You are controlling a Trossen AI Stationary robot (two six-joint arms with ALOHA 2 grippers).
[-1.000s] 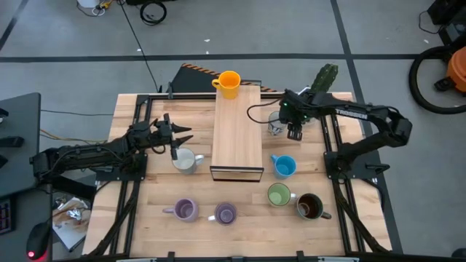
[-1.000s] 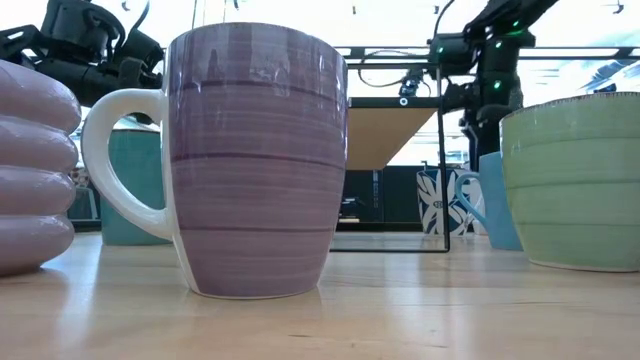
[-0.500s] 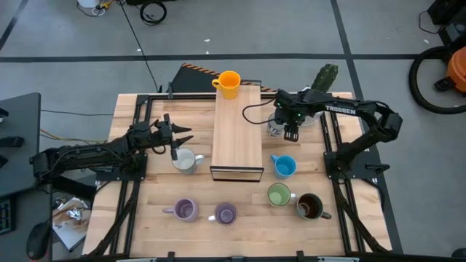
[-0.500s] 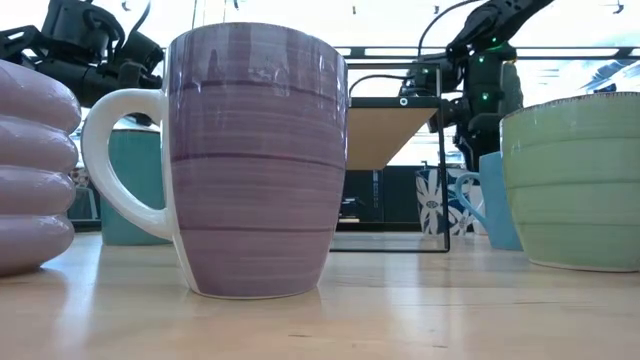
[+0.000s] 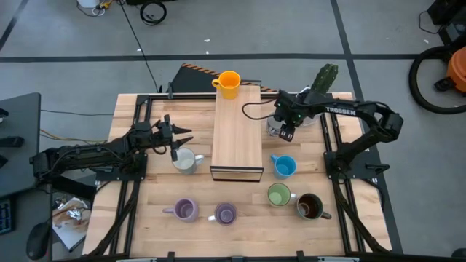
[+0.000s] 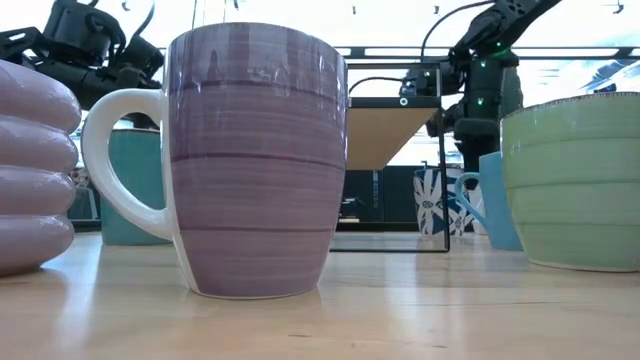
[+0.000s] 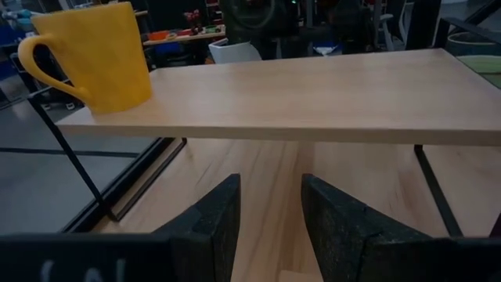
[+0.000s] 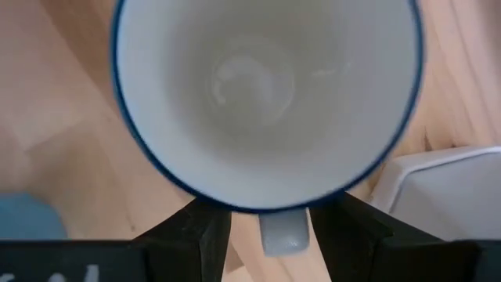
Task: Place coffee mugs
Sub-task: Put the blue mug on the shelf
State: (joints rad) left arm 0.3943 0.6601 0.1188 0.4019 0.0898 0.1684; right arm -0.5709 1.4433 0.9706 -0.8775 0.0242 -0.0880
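A white mug with blue patterns stands on the table right of the raised wooden shelf. My right gripper hangs open over it, pointing down, one finger on each side of its handle; the blue rim fills the wrist view. The orange mug stands on the shelf's far end. My left gripper is open, just beyond a pale mug and facing the shelf. Blue, green, dark brown and two purple mugs stand on the near half.
A white pot with a green cactus stands at the far right corner, just beyond the right gripper. Black frame rails run along both sides of the table. Bare wood lies between the shelf's near end and the purple mugs.
My right gripper has moved a little toward the table's left and come over the patterned mug. The left arm and the other mugs have kept still; the patterned mug has shifted and turned a little.
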